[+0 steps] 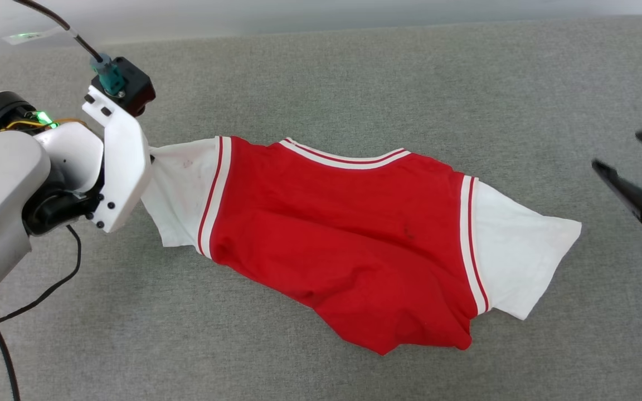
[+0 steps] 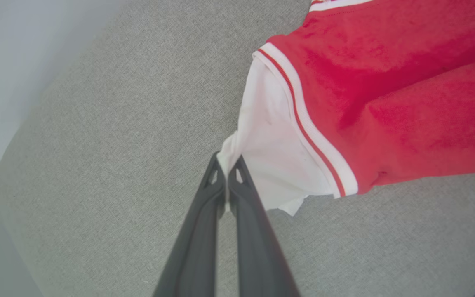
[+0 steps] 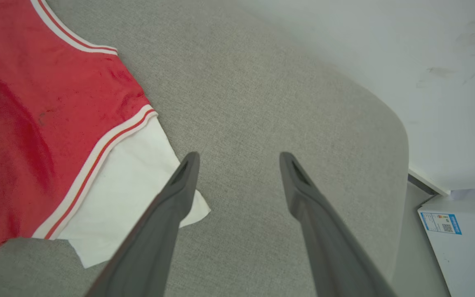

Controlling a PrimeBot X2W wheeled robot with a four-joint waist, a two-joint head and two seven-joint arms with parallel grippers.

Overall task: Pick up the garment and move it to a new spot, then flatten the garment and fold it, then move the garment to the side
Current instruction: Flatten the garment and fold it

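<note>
Grey worktop (image 1: 354,72) — flattening, I judge: left pincer (image 2: 226,163) pinches the garment (image 1: 343,234) by one sleeve; my spread right pincer (image 3: 239,156) needs the other.

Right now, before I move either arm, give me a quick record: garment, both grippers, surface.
garment: red with white sleeves, spread out but wrinkled, no lettering showing
left gripper: shut on the edge of the left sleeve
right gripper: open, holding nothing, off to the side of the right sleeve
surface: grey cloth, garment lying across it
stage: one sleeve gripped, garment not yet folded
</note>
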